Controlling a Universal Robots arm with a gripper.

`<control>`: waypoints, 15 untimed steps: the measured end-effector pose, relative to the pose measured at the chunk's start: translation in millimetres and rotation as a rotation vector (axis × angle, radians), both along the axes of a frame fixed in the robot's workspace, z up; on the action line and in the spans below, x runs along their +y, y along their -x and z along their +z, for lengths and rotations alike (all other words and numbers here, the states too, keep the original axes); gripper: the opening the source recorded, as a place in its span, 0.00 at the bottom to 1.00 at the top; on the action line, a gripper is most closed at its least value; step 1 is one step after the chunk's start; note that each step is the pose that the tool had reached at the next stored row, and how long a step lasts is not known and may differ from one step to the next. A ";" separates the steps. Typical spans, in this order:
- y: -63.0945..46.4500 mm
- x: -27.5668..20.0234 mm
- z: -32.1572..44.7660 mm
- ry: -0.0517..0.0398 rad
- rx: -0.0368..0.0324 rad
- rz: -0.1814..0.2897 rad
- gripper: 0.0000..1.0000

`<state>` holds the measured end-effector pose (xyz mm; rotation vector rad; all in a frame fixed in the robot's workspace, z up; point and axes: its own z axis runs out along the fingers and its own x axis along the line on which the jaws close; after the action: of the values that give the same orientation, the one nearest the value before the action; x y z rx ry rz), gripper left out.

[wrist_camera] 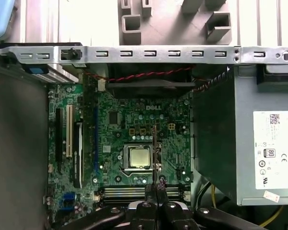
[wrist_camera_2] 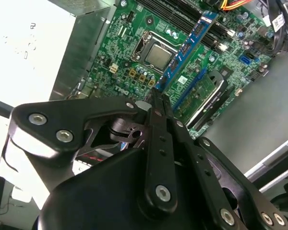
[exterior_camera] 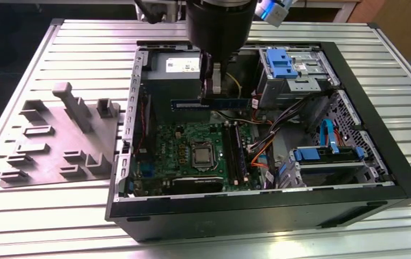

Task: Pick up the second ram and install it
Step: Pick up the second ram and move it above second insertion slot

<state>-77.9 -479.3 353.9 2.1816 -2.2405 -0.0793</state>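
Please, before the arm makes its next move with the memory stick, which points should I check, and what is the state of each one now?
1. Jaws of the gripper shut on the second ram: ok.
2. Ram held clear above the motherboard: ok, judged from the exterior view.
3. Ram parallel to the slots: not ok; in both wrist views it lies across them.
4. Ram directly over its slot: cannot tell.
5. Its slot empty and ready: cannot tell.
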 end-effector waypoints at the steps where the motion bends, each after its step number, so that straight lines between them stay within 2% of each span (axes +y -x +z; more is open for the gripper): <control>1: 0.2 0.0 -1.8 -0.0001 0.0001 -0.004 0.11; 15: 1.9 0.0 -27.4 -0.0001 0.0033 -0.038 0.11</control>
<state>-79.7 -479.3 326.5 2.1373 -2.2808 -0.0833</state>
